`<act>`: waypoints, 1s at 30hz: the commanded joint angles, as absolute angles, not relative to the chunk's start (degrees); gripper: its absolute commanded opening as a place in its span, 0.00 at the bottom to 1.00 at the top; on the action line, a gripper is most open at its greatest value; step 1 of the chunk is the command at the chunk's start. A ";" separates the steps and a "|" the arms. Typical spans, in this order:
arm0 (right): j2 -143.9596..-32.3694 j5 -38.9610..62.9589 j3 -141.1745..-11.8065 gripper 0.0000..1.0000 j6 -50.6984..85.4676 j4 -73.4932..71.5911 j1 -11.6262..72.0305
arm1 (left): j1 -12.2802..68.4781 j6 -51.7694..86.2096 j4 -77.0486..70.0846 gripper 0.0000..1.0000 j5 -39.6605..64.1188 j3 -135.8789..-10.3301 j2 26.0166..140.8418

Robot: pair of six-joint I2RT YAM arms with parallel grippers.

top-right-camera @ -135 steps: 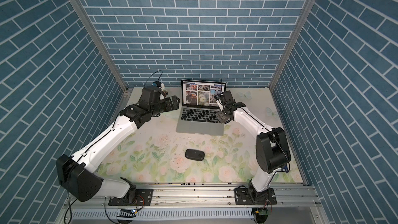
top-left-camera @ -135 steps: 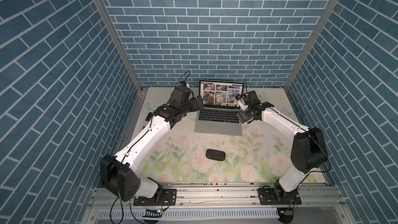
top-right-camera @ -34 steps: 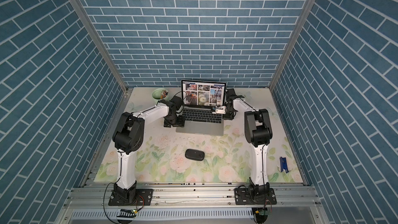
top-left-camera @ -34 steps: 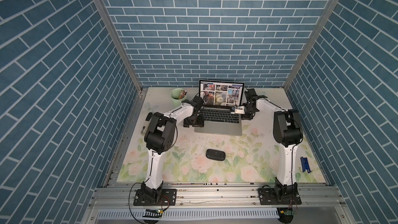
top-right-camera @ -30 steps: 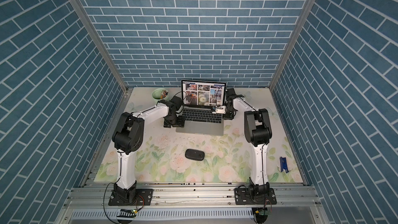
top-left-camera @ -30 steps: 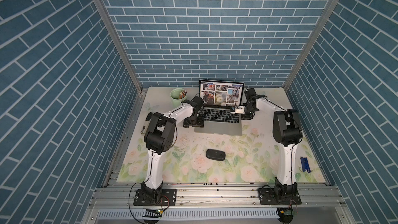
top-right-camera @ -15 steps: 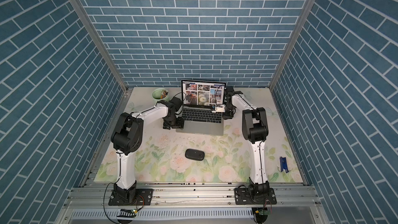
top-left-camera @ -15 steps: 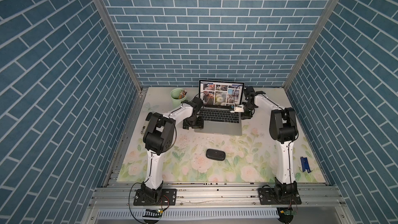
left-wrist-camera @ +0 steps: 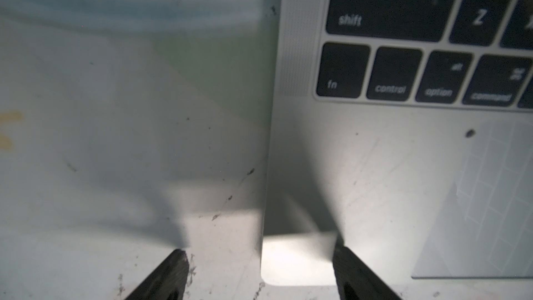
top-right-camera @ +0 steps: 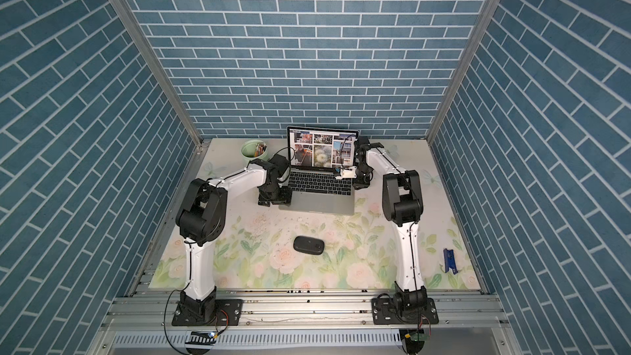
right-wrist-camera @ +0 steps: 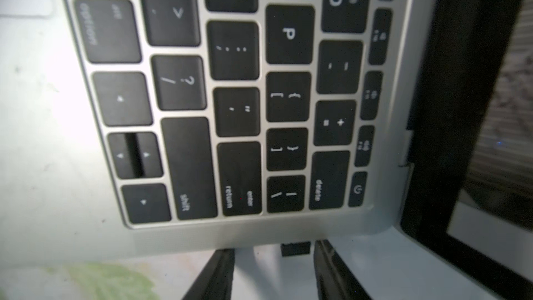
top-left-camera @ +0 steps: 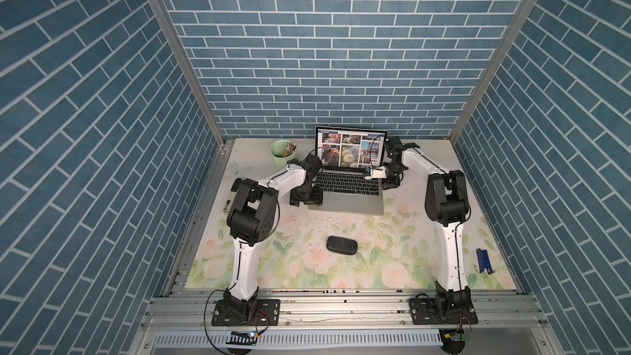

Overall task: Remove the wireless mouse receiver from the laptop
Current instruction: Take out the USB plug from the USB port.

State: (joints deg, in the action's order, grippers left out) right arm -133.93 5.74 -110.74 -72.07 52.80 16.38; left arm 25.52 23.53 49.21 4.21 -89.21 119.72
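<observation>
now | r gripper (right-wrist-camera: 273, 248) apart astride receiver (right-wrist-camera: 295, 249) | l gripper (left-wrist-camera: 259, 251) wide at laptop (left-wrist-camera: 375, 168) corner | keys (right-wrist-camera: 187, 168): shift, return, delete

the left gripper (left-wrist-camera: 259, 255) stood with its two dark fingers (left-wrist-camera: 170, 275) spread wide, one over the pale, speckled table (left-wrist-camera: 101, 139), the other over the palm rest of the laptop (left-wrist-camera: 360, 168), whose rounded corner lay between them. the shift key (left-wrist-camera: 386, 7) and part of the trackpad (left-wrist-camera: 476, 212) showed, slightly blurred.
</observation>
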 commanded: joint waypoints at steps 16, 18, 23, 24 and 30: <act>-143.28 5.16 -107.89 0.06 -76.29 57.87 19.20 | 25.69 22.76 54.38 0.83 2.99 -87.09 120.67; -143.38 5.62 -108.18 0.06 -76.20 57.91 19.51 | 25.68 22.67 54.26 0.83 3.05 -87.19 120.67; -143.49 5.62 -108.37 0.01 -75.47 57.92 19.79 | 25.75 22.69 54.23 0.83 3.03 -87.11 120.59; -143.49 5.63 -108.31 0.00 -75.09 58.01 19.78 | 25.69 22.68 54.28 0.83 3.07 -87.08 120.59; -143.17 4.83 -107.50 0.00 -73.10 58.48 19.09 | 25.68 22.74 54.14 0.83 2.99 -86.84 120.15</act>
